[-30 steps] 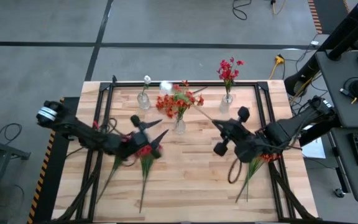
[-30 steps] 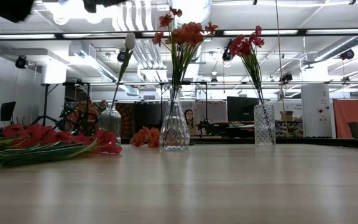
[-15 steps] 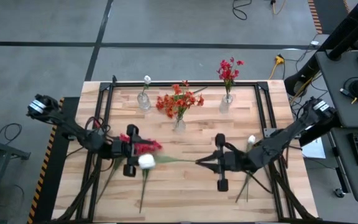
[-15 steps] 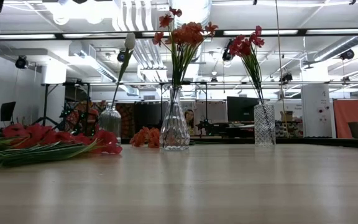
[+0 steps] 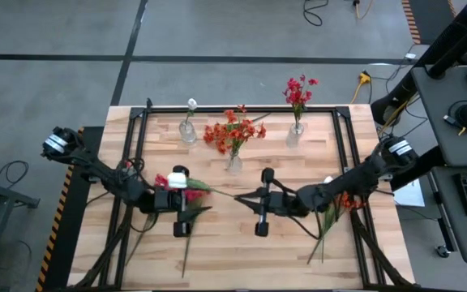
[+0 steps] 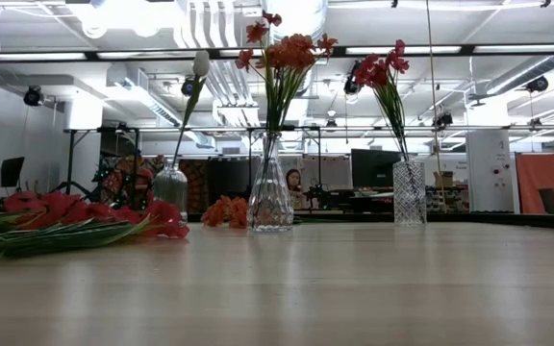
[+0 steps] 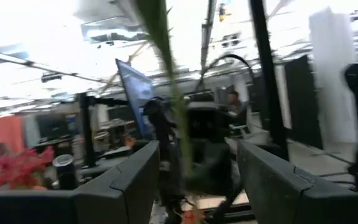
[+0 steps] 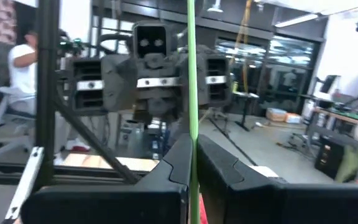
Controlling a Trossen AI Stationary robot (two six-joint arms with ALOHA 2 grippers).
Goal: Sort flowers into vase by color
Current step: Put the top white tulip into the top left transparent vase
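Now both grippers (image 5: 186, 200) (image 5: 246, 197) are at one flower stem (image 8: 191, 93).

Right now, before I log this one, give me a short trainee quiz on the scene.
1. True or false: the right gripper is shut on a green stem.
2. Seen from above, where in the back row does the white bloom stand? A left, B middle, C right.
3. Fill in: the left gripper is ___.
Key: 1 true. 2 A, in the left vase. 3 open, with the stem passing between its fingers.
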